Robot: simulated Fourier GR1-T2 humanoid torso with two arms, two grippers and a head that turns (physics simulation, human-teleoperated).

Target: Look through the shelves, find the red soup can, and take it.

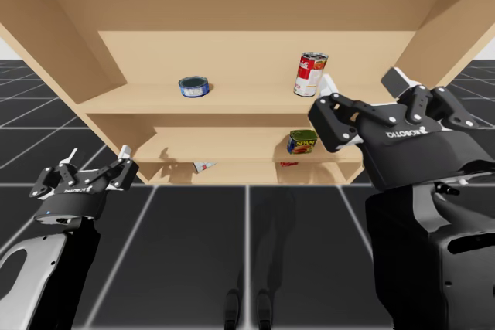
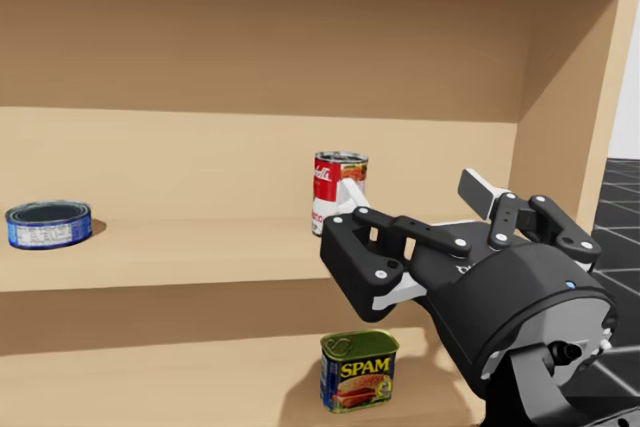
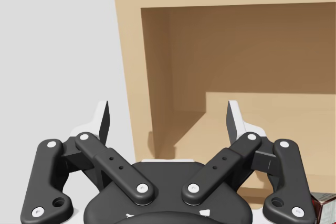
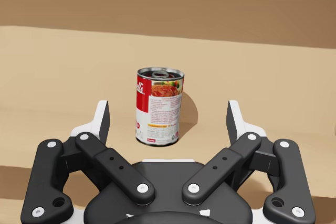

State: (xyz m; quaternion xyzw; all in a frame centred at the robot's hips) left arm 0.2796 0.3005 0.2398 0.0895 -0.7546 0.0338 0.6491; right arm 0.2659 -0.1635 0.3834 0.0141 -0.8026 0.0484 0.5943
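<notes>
The red soup can point(image 1: 310, 73) stands upright on the upper shelf point(image 1: 232, 103), toward its right side. My right gripper point(image 1: 362, 86) hovers open in front of it at about the same height. In the right wrist view the red soup can point(image 4: 158, 106) stands just ahead of the gap of my right gripper point(image 4: 168, 119), touching neither finger. The head view has my right gripper point(image 2: 415, 197) partly covering the red soup can point(image 2: 338, 175). My left gripper point(image 1: 99, 156) hangs open and empty low at the left, facing the shelf's left side wall point(image 3: 131, 77).
A flat blue tin point(image 1: 194, 86) lies on the upper shelf's left part. On the shelf below stands a blue-and-yellow rectangular can point(image 1: 302, 141), and on the next one down are two small red-and-white objects point(image 1: 203, 165). Wooden side walls point(image 1: 441, 28) close in the shelves.
</notes>
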